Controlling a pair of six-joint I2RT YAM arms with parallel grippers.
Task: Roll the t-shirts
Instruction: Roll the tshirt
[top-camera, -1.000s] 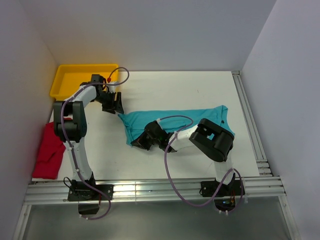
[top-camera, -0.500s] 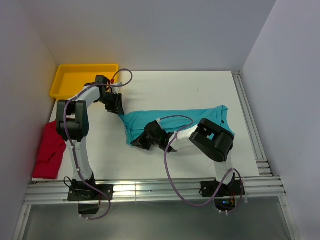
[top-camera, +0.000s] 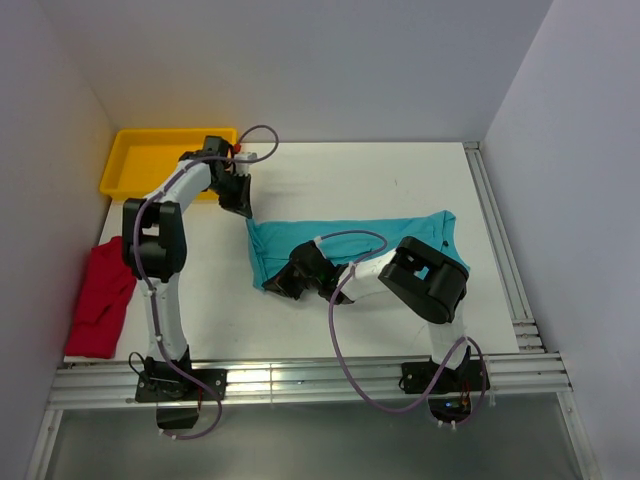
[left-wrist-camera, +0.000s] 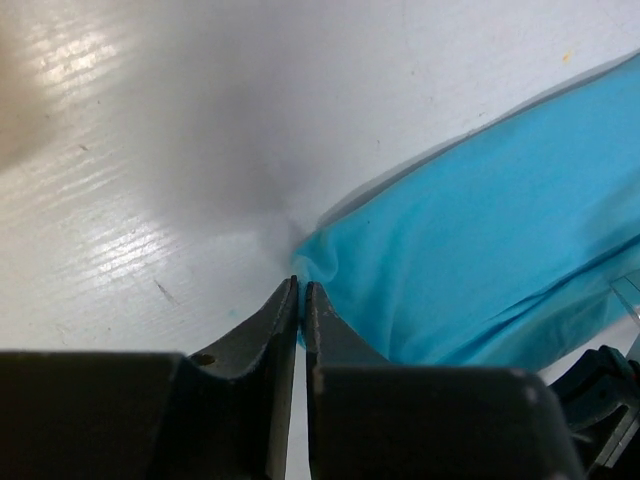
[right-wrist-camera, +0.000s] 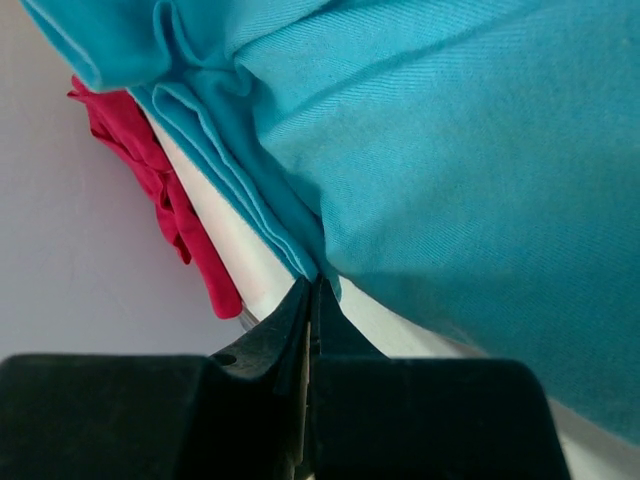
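The teal t-shirt lies spread across the middle of the table. At its far-left corner my left gripper has its jaws closed to a thin slit, and in the left wrist view the left gripper pinches the tip of the teal t-shirt. My right gripper is shut on the shirt's near-left folded edge; the right wrist view shows the right gripper gripping layered teal t-shirt fabric. The red t-shirt lies crumpled at the table's left edge, also seen as the red t-shirt behind the teal folds.
A yellow tray stands at the far-left corner, just behind the left arm. Metal rails run along the near edge and the right side. White walls close in on three sides.
The left gripper has swung right from beside the tray to the teal shirt's far-left corner and closed its jaws on it. The right arm has not moved.
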